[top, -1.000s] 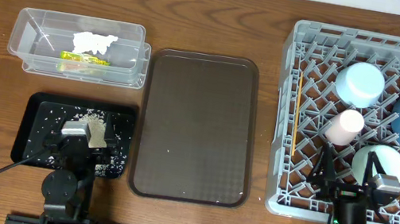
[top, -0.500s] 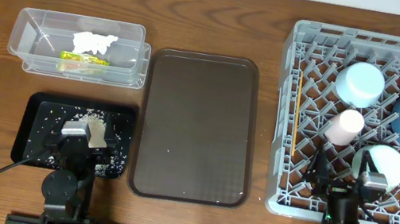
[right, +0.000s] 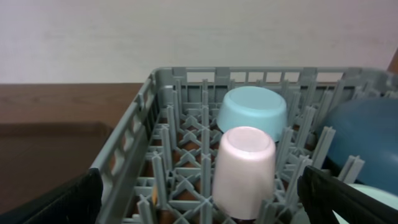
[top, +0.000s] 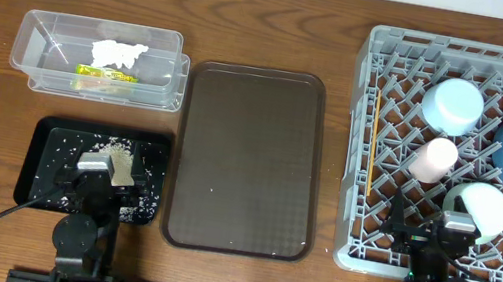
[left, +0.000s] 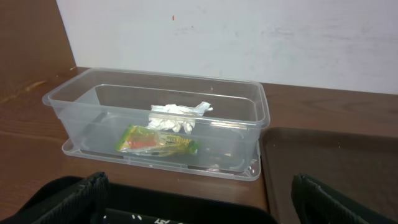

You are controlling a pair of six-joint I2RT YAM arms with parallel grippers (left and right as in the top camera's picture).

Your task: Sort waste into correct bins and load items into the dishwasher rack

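Right wrist view crops the dark-blue dish [right: 364,134] at its right edge.

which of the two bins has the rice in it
The black tray, speckled with white grains; the clear tub holds only the tissue and the wrapper.

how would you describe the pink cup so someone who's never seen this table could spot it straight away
Find the big grey dishwasher rack on the right of the table. Left of its middle, between the light-blue bowl farther back and the pale-green bowl nearer the front, stands the pink cup. It is the only pink thing there, and narrower and taller than either bowl.
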